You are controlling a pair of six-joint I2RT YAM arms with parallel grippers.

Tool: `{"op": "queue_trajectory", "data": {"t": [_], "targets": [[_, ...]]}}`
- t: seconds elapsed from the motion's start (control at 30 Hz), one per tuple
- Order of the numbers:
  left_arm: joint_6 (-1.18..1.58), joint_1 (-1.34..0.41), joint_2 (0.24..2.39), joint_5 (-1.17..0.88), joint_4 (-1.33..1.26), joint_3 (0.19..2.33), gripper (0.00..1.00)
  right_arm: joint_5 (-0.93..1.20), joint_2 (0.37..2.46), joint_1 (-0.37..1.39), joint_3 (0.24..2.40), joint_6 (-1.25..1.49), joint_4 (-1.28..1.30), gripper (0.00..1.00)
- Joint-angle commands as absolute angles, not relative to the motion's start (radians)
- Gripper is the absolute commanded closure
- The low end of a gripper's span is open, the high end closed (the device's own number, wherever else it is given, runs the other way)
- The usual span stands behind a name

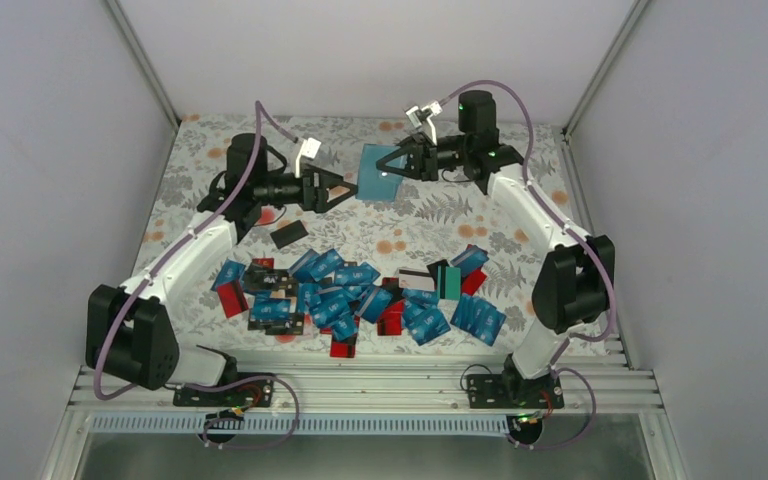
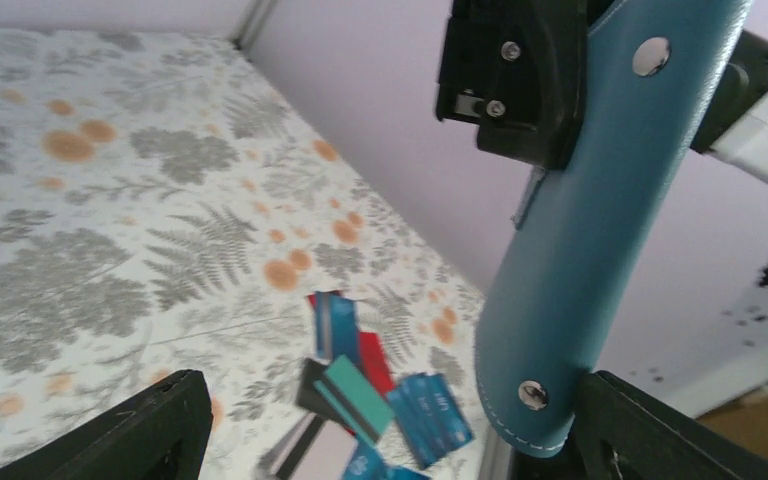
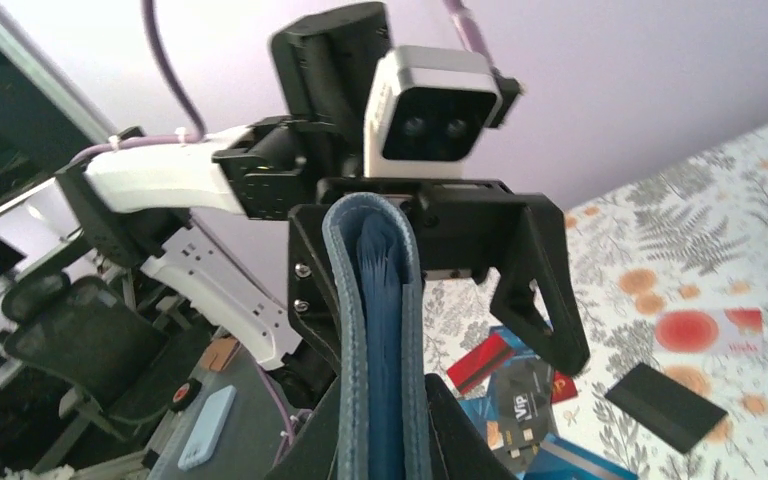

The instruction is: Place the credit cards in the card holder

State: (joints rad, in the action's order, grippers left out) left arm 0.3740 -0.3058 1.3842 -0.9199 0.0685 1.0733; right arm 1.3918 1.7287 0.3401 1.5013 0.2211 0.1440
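My right gripper [image 1: 392, 163] is shut on the teal-blue card holder [image 1: 374, 173] and holds it above the far middle of the table. In the right wrist view the card holder [image 3: 375, 300] stands edge-on between my right gripper's [image 3: 385, 445] fingers, folded, with blue layers inside. My left gripper [image 1: 338, 190] is open; the holder's far end lies between its spread jaws, close to one finger [image 3: 310, 280]. In the left wrist view the card holder [image 2: 600, 230] hangs beside the right-hand finger [image 2: 660, 440]. The credit cards [image 1: 360, 295] lie scattered in a pile on the table, mostly blue, some red and black, one teal-green [image 1: 449, 281].
A single black card [image 1: 289, 234] lies apart, behind the pile, also seen in the right wrist view [image 3: 665, 405]. A white card with a red disc [image 3: 705, 330] lies near it. The floral table cloth [image 1: 520, 245] is bounded by white walls at back and sides.
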Motion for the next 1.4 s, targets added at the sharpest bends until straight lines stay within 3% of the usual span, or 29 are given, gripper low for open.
{"op": "queue_trajectory", "data": {"t": [0.0, 0.13, 0.4, 0.47, 0.6, 0.73, 0.83, 1.07, 1.23, 1.37], "targets": [[0.411, -0.308, 1.349, -1.069, -0.067, 1.049, 0.12, 1.527, 1.742, 0.366, 1.589, -0.016, 0.356, 0.96], [0.437, -0.311, 1.347, -1.109, -0.087, 1.07, 0.18, 1.537, 1.739, 0.377, 1.611, -0.094, 0.433, 0.96], [0.4, -0.302, 1.475, -1.113, 0.15, 1.221, 0.13, 1.465, 1.759, 0.387, 1.608, -0.035, 0.396, 0.96], [0.368, -0.307, 1.485, -1.1, 0.147, 1.212, 0.21, 1.455, 1.77, 0.391, 1.611, -0.032, 0.395, 0.96], [0.318, -0.314, 1.416, -1.038, 0.14, 1.185, 0.23, 1.426, 1.786, 0.391, 1.614, -0.018, 0.393, 0.95], [0.317, -0.322, 1.357, -0.999, 0.085, 1.151, 0.33, 1.445, 1.787, 0.396, 1.62, -0.019, 0.387, 0.96], [0.284, -0.336, 1.372, -1.038, 0.121, 1.183, 0.51, 1.46, 1.782, 0.404, 1.621, -0.032, 0.388, 0.95], [0.249, -0.379, 1.401, -1.043, 0.181, 1.214, 0.64, 1.494, 1.784, 0.419, 1.639, -0.038, 0.385, 0.96], [0.245, -0.38, 1.395, -1.026, 0.2, 1.231, 0.96, 1.476, 1.779, 0.423, 1.649, -0.038, 0.397, 0.95], [0.217, -0.379, 1.372, -0.943, 0.246, 1.262, 0.98, 1.273, 1.741, 0.428, 1.644, 0.013, 0.385, 0.86]]}}
